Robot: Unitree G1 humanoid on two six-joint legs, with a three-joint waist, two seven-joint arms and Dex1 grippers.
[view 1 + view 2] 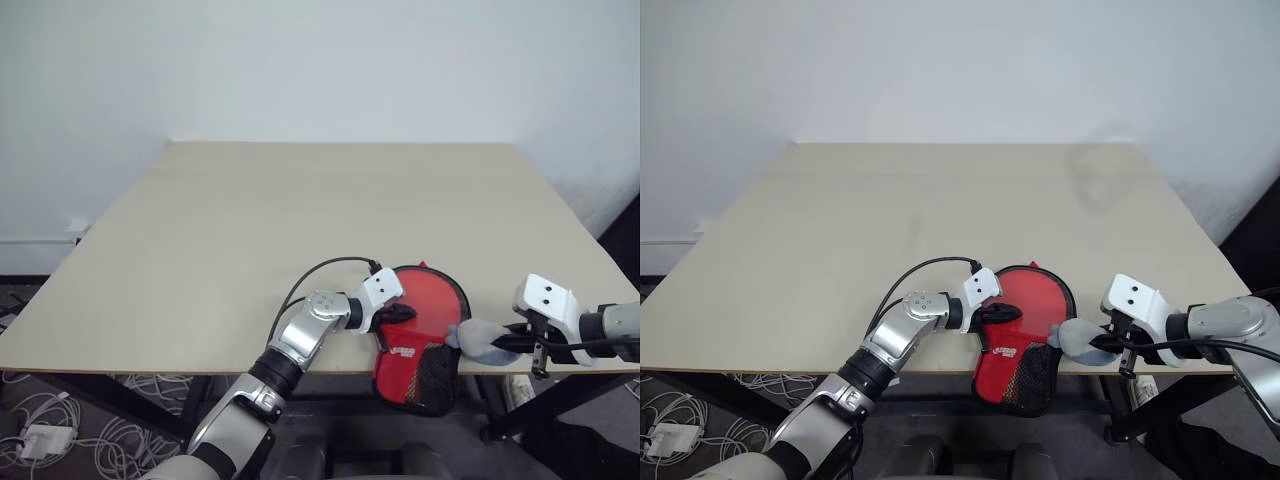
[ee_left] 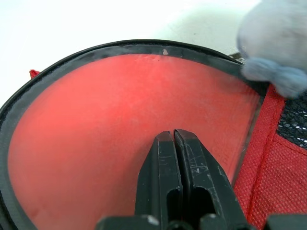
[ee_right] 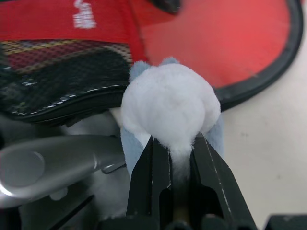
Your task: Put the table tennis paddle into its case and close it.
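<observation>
We see the case [image 1: 420, 345] at the table's [image 1: 300, 230] near edge, its mesh end hanging over — the red face of the table tennis paddle [image 2: 120, 124] showing inside it. Our left gripper [image 2: 175, 139], fingers pressed together, rests on that red face. Our right gripper [image 3: 181, 143] pinches a whitish fluffy lump [image 3: 170, 103] beside the case.

Pale wooden table [image 1: 300, 240] against white wall [image 1: 320, 60], cables [image 1: 110, 430] beneath.

Red case [image 1: 420, 345] overhanging table [image 1: 300, 230] edge
</observation>
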